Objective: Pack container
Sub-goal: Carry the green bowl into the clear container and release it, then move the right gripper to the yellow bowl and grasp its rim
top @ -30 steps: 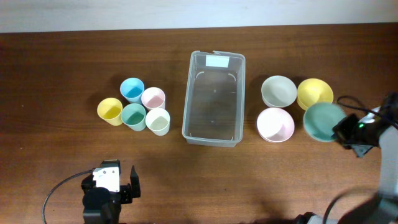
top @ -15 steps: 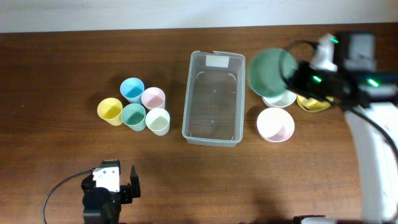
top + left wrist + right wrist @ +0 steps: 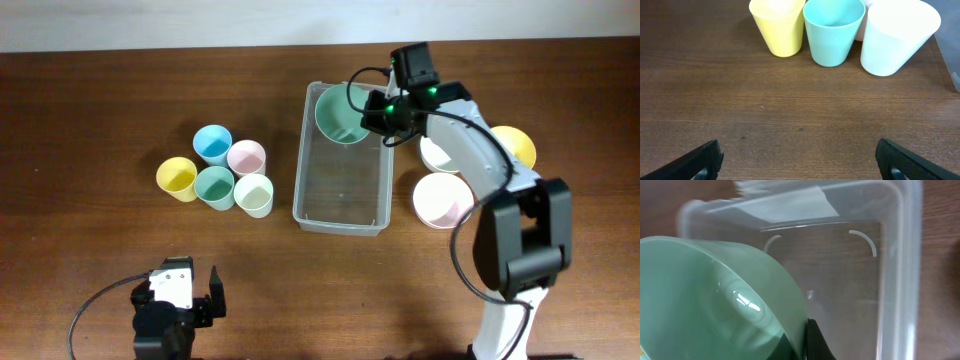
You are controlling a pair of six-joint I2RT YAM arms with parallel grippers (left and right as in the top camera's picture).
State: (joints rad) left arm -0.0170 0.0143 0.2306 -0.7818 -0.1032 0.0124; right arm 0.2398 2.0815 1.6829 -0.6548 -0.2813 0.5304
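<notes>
The clear container (image 3: 299, 170) stands in the middle of the table, its white label (image 3: 790, 204) at the far end. My right gripper (image 3: 383, 118) is shut on the rim of a green bowl (image 3: 340, 113) and holds it tilted over the container's far end. In the right wrist view the green bowl (image 3: 705, 295) fills the left, pinched by a dark finger (image 3: 816, 341), with the container's bare floor behind it. My left gripper (image 3: 190, 298) stays near the front left edge, open and holding nothing (image 3: 800, 160).
Several pastel cups (image 3: 214, 186) cluster left of the container; three of them, yellow (image 3: 778, 25), teal (image 3: 832, 30) and white (image 3: 897, 35), face the left gripper. Right of the container sit a pink bowl (image 3: 443, 200), a yellow bowl (image 3: 517, 144) and a pale bowl (image 3: 437, 156) partly under the right arm.
The right arm has swung from the table's right side across to the container, carrying the green bowl over its far end. The left arm has not moved.
</notes>
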